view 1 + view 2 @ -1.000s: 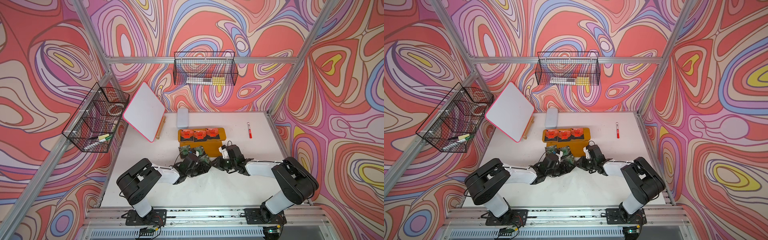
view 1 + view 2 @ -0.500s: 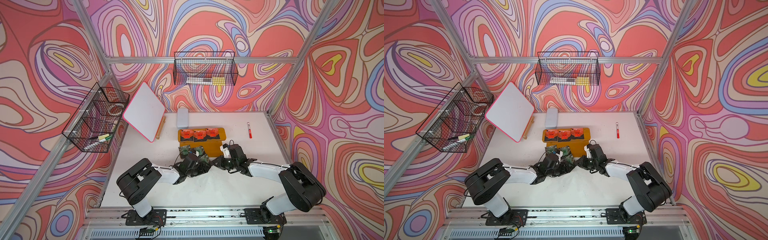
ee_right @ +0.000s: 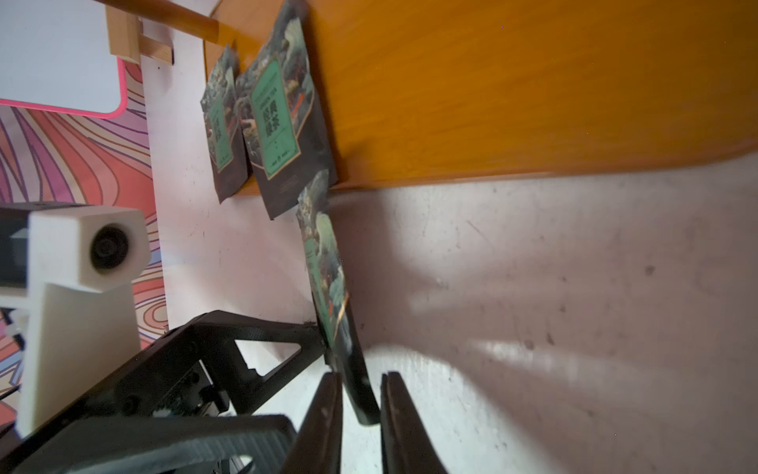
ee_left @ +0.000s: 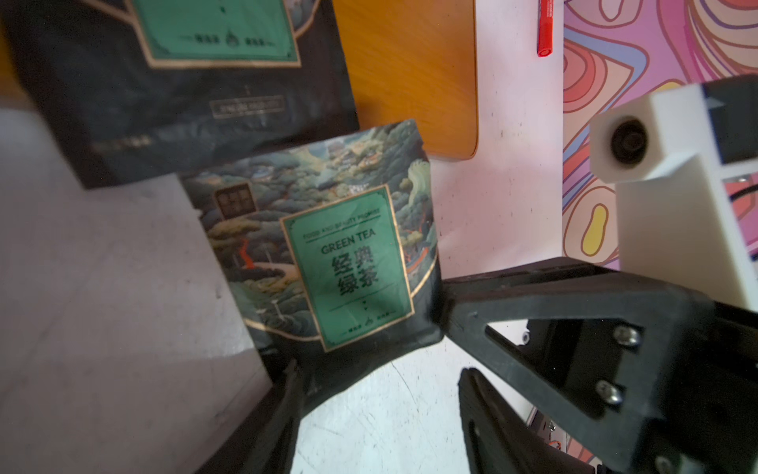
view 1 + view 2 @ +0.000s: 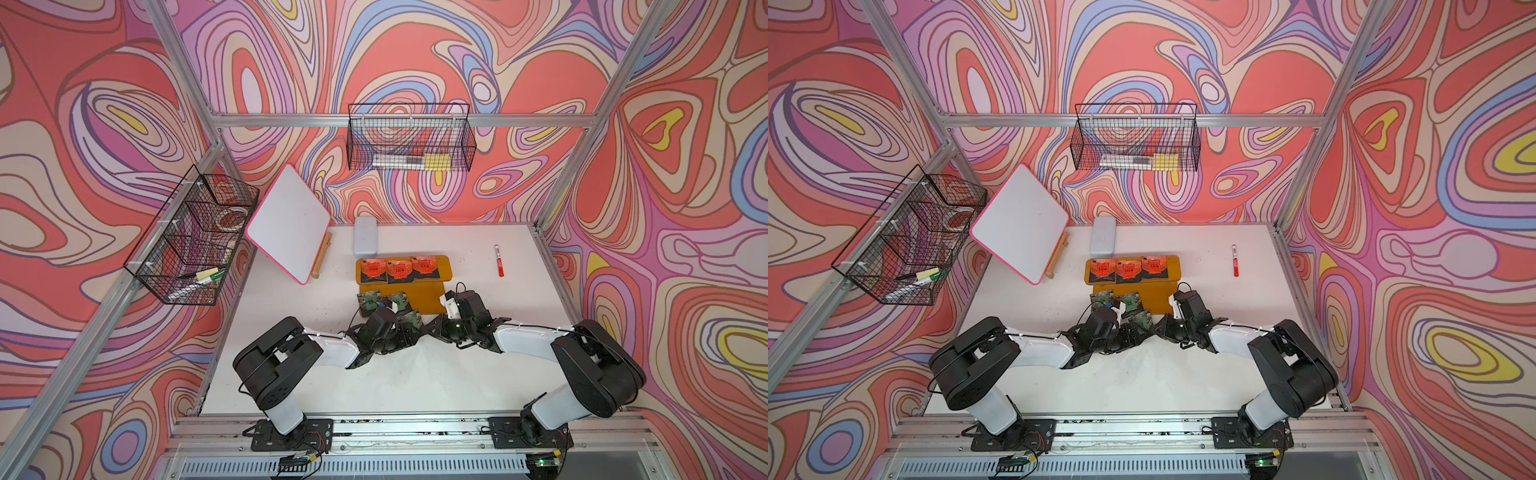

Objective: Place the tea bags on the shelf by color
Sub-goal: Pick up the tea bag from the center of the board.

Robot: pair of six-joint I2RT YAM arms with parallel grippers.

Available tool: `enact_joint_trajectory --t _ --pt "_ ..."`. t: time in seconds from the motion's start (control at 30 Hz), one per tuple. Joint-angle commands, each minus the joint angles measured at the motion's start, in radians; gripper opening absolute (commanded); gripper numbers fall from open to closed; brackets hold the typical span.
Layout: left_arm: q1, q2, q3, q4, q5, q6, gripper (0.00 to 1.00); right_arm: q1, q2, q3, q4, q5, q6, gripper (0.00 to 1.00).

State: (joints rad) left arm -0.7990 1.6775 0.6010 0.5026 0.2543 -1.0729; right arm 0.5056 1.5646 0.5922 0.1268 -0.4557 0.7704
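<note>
Right claw (image 3: 361, 374) is still part open at the edge of the standing green bag (image 4: 348, 266) and left claw (image 4: 377, 369) stays spread beside it, so the bag has hardly moved and the shelf (image 5: 430, 298) still waits for it.

On and around the table (image 5: 415, 386) there are three orange-red tea bags (image 5: 373, 270) (image 5: 398, 270) (image 5: 424, 266), three green tea bags (image 5: 369, 300) (image 5: 400, 300) (image 5: 412, 320), one yellow two-tier shelf (image 5: 443, 266), one red marker (image 5: 499, 261), one pale box (image 5: 365, 235), one white pink-edged board (image 5: 289, 232), two black wire baskets (image 5: 409, 141) (image 5: 187, 237) and two end effectors (image 4: 377, 394) (image 3: 361, 402).
</note>
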Motion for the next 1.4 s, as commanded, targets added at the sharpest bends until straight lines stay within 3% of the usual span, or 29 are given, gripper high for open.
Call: enact_joint_trajectory --t 0.0,0.2,0.4,0.6,0.77,0.97,1.37 --pt "-0.006 0.014 -0.018 -0.022 -0.013 0.004 0.65 0.008 0.032 0.014 0.037 -0.028 -0.014 0.20" --pt "-0.006 0.014 -0.020 -0.021 -0.016 0.003 0.65 0.007 0.042 0.006 0.065 -0.049 -0.004 0.20" --pt "-0.006 0.020 -0.021 -0.019 -0.011 0.002 0.65 0.007 0.031 0.008 0.011 0.009 -0.007 0.36" --pt "-0.006 0.017 -0.023 -0.021 -0.013 0.001 0.65 0.007 0.048 0.040 -0.049 0.050 -0.053 0.38" --pt "-0.006 0.019 -0.022 -0.021 -0.012 0.001 0.65 0.007 0.088 0.077 -0.058 0.055 -0.077 0.38" --pt "-0.006 0.017 -0.023 -0.024 -0.013 0.002 0.65 0.007 0.142 0.097 -0.014 -0.044 -0.076 0.35" --pt "-0.005 0.014 -0.023 -0.027 -0.013 0.005 0.65 0.007 0.070 0.024 0.015 -0.052 -0.038 0.23"
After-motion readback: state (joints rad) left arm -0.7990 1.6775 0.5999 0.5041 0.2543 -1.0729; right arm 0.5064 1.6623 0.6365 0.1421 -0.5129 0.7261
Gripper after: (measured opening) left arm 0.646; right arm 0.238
